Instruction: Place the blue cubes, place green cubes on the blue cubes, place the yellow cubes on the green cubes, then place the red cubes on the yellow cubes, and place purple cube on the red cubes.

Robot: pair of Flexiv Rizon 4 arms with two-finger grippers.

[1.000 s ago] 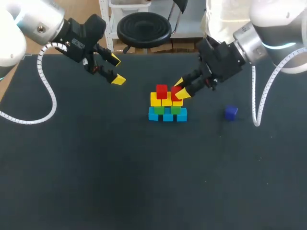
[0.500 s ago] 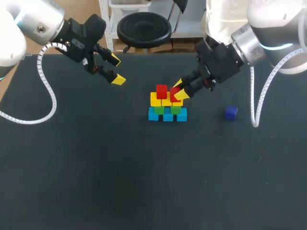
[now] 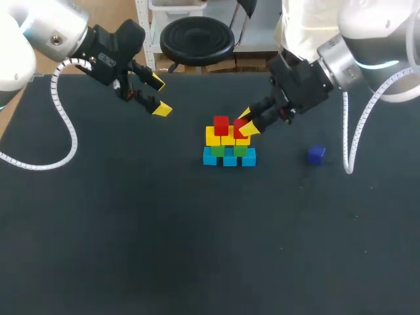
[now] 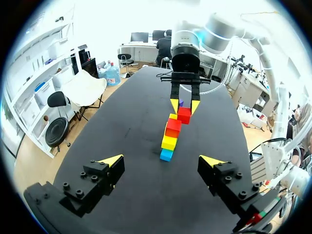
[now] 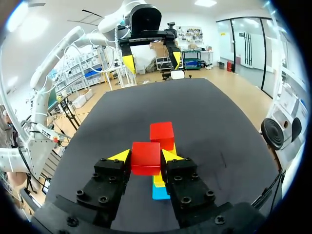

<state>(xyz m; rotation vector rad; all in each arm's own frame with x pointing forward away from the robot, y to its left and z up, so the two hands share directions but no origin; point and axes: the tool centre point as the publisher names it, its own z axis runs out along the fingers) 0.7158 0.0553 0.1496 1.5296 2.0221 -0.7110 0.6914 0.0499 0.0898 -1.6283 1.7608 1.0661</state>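
The right gripper (image 3: 248,121) is clamped on a red cube (image 5: 146,158) from two sides, holding it at the right end of the yellow cubes (image 3: 213,137), just beside the other red cube (image 3: 221,125) that sits on the left of that row; whether the held cube touches the yellow ones cannot be told. Under them the green cubes (image 3: 217,150) rest on the blue cubes (image 3: 210,157) in the middle of the black table (image 3: 131,230), and the purple cube (image 3: 316,154) lies alone to the right, apart from the stack. The left gripper (image 3: 159,96) hangs over the far left of the table with its fingers apart, holding nothing
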